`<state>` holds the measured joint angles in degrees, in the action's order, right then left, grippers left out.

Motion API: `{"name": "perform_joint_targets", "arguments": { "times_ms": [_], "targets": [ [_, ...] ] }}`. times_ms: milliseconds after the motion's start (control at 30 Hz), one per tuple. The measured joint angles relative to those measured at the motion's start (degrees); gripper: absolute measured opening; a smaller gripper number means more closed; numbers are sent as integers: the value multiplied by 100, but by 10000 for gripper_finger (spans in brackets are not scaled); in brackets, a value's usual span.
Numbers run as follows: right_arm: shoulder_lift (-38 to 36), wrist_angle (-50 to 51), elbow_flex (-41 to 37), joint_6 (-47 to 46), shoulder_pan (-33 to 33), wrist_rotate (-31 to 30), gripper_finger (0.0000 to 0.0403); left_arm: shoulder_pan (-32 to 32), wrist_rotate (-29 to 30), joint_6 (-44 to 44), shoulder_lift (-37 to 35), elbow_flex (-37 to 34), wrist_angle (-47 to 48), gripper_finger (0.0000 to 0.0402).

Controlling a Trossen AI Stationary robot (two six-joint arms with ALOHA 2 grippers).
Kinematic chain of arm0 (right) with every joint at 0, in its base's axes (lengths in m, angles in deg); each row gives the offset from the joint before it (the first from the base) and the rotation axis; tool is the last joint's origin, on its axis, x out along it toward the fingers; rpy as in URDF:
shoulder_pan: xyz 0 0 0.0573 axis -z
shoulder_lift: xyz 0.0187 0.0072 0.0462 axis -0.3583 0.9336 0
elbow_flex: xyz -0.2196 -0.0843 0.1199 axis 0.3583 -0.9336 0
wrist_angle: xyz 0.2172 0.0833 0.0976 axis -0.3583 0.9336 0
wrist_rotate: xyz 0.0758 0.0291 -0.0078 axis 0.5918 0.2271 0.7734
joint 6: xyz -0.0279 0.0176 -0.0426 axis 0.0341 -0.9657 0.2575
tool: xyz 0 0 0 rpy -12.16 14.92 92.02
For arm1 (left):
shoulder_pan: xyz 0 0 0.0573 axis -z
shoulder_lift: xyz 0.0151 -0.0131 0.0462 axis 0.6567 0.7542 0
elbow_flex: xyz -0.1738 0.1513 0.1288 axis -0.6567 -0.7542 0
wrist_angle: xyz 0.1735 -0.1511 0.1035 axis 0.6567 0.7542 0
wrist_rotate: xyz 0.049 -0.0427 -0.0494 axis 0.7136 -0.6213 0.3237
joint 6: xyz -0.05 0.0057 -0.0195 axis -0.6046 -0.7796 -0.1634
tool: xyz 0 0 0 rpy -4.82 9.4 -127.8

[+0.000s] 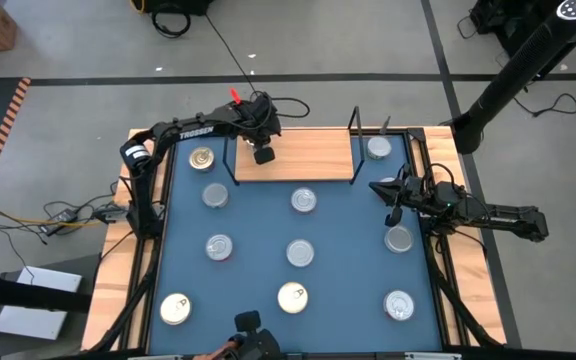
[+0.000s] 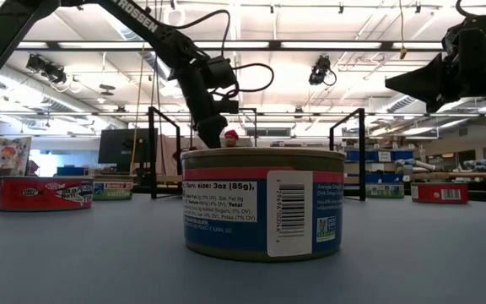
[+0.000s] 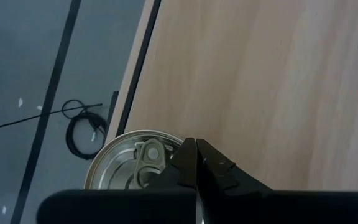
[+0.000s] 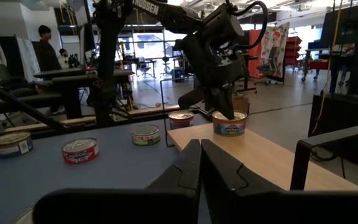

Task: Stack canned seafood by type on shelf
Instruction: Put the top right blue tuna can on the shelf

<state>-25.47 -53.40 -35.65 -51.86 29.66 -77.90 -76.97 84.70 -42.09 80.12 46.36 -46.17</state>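
hovering shut over one can on the shelf's left end
left end effector sits closed, holding nothing, directly above the can; right end effector, also closed, waits off the shelf.

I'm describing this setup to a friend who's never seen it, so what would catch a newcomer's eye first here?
Probably the left gripper, shut, poised on a round blue-labelled tin at the far left of the light-wood shelf board. Next, the silver and gold flat round tins scattered over the blue table. The right gripper waits shut near the shelf's right end.
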Motion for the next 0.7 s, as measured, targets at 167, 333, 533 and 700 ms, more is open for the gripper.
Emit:
{"name": "perform_joint_targets", "arguments": {
  "times_ms": [167,333,533,700],
  "targets": [
    [0,0,0,0,0,0,23,19,7,-37,0,0,-18,1],
    [0,0,0,-1,0,0,23,142,8,-217,-1,169,-226,1],
    [0,0,1,0,2,-1,23,433,-81,-334,-157,194,-806,1],
    [0,1,0,0,0,-1,23,705,-373,-483,-323,18,-1498,1]
  ]
}}
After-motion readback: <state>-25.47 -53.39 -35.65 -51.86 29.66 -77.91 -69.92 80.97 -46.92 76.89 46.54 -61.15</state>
